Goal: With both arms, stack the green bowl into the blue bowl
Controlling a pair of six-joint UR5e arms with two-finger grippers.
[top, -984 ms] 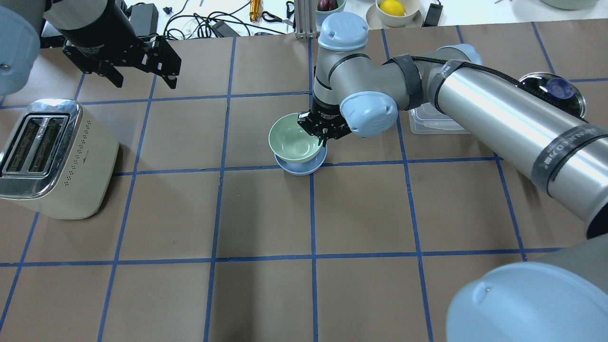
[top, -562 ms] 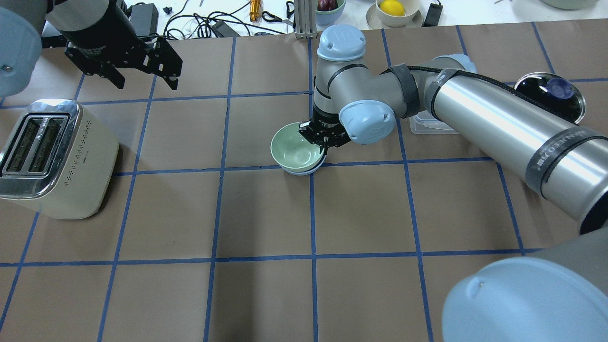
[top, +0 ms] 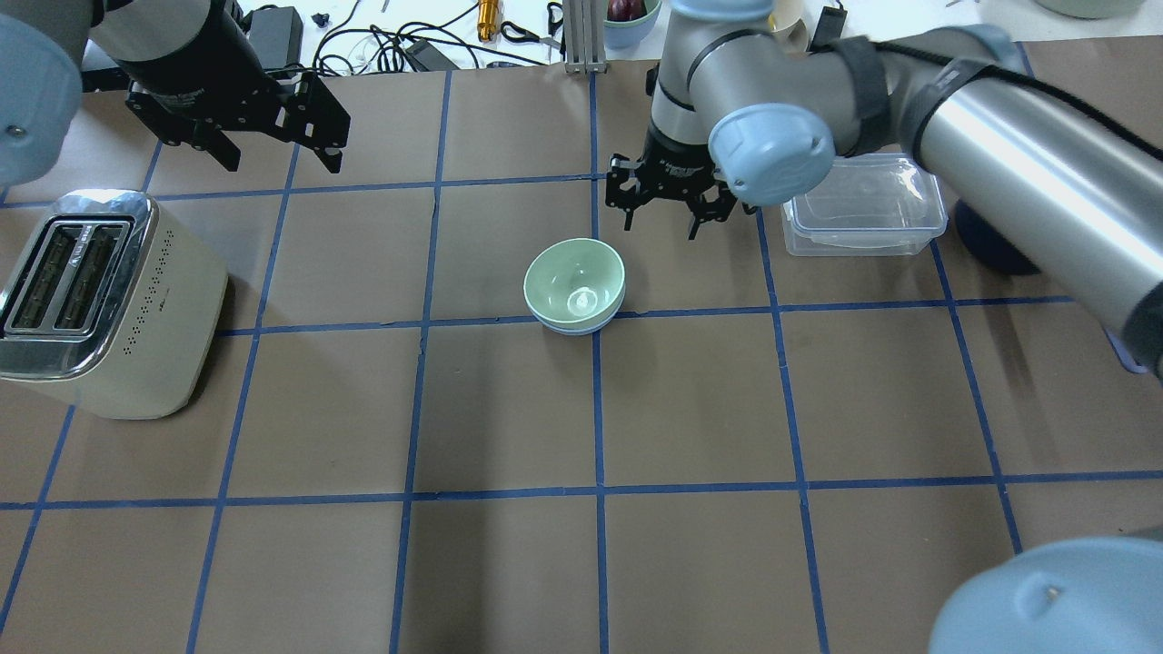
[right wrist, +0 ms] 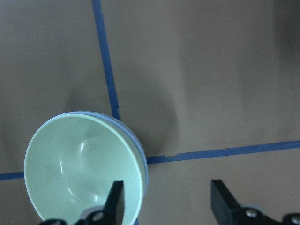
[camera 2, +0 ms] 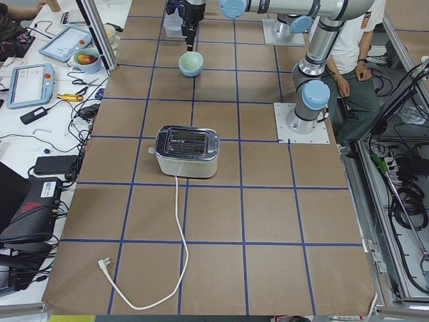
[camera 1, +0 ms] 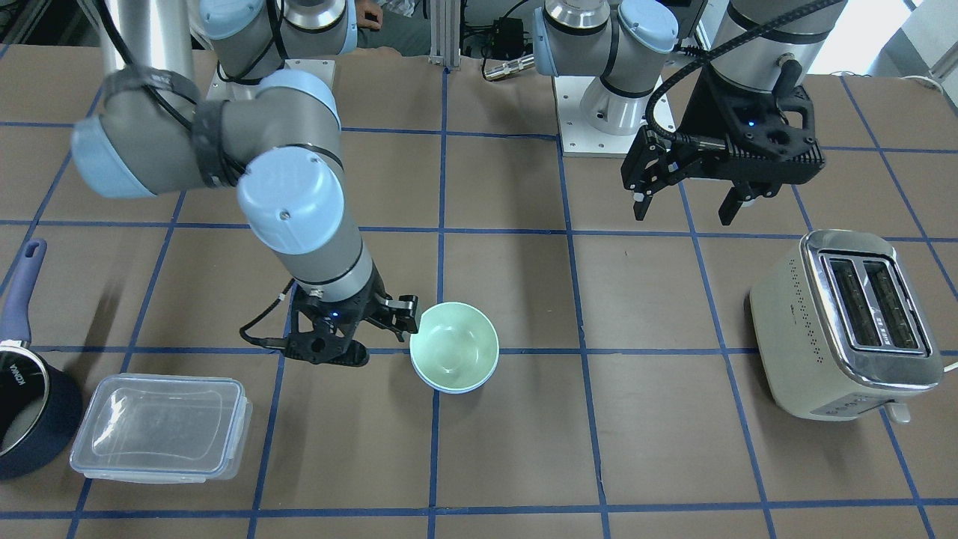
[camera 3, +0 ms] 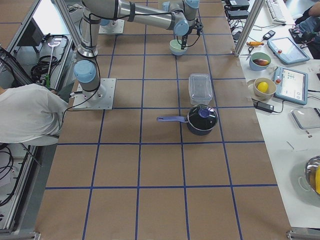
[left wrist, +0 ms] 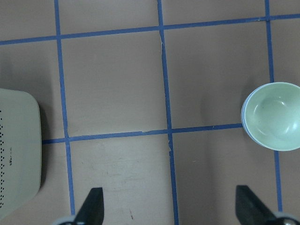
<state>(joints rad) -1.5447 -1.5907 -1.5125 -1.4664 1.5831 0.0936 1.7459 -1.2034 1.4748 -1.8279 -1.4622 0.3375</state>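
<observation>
Two bowls sit nested near the middle of the bench (top: 509, 409). From overhead, the green bowl (top: 574, 277) rests upright inside the blue bowl (top: 572, 329), of which only a thin rim shows. My right tool (top: 661, 220) hangs just beyond them with its fingers spread, holding nothing and touching neither. My left tool (top: 280, 156) hovers well off to the left near the toaster (top: 109, 300), also spread wide and empty. A clear lidded box (top: 863, 204) lies beside my right arm.

From the front camera, the stack sits on a blue tape line with my right tool just beside it. A dark saucepan (camera 1: 30, 408) stands next to the box.

Both side views show the stack far down the bench, too small for detail.

My left wrist camera catches the stack at its right edge and the toaster at its left, with my fingertips wide apart. My right wrist camera looks down on the green bowl, the blue rim peeking around it, my fingers parted.
</observation>
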